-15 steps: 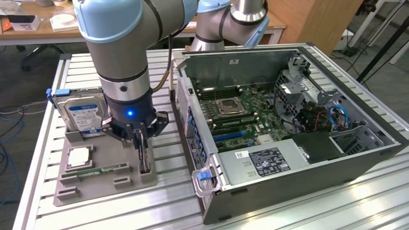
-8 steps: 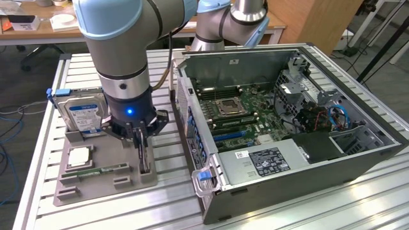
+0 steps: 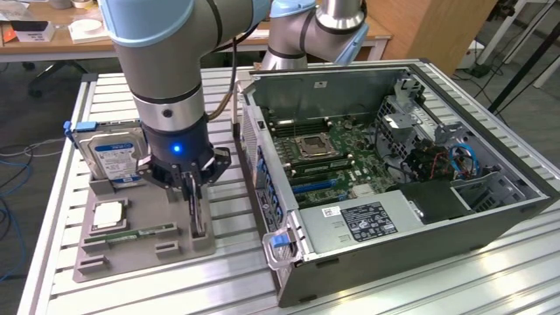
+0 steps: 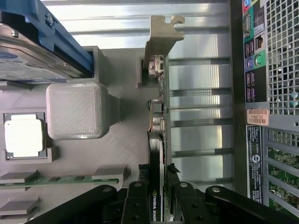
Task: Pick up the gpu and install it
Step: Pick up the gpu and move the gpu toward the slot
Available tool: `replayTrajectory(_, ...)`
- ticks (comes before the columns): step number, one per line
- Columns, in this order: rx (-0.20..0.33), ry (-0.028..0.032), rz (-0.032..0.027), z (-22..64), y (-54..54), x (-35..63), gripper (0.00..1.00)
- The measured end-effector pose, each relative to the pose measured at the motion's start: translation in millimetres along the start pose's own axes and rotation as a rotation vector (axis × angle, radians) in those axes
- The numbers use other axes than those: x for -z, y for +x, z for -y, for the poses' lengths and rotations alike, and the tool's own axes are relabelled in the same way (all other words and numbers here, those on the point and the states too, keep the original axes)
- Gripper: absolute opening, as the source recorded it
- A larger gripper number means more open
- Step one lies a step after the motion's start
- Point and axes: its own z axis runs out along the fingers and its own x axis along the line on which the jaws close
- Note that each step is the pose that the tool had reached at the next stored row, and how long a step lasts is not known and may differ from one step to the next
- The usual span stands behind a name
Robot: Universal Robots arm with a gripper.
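The gpu (image 3: 199, 213) is a thin dark card standing on edge at the grey holder tray (image 3: 131, 262), near the tray's edge on the exterior view's right. In the wrist view the gpu (image 4: 158, 116) runs away from the camera, and its silvery bracket (image 4: 161, 37) is at the far end. My gripper (image 3: 194, 187) reaches straight down over the card. Its black fingers (image 4: 135, 200) press against both faces of the card's near end, so the gripper (image 4: 159, 198) is shut on the gpu. The card's lower edge still sits at the tray.
The tray also holds a silver hard drive (image 3: 114, 154) in a blue frame, a processor chip (image 3: 109, 214) and a green memory stick (image 3: 140, 233). The open computer case (image 3: 271, 197) lies close on the exterior view's right, motherboard (image 3: 332, 151) facing up. Slatted aluminium table (image 3: 227, 282) underneath.
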Motion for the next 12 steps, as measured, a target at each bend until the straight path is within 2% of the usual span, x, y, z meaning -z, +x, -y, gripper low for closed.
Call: replayTrajectory(12,0.0,0.0,0.0,-0.5,-0.2,10.9,0.26)
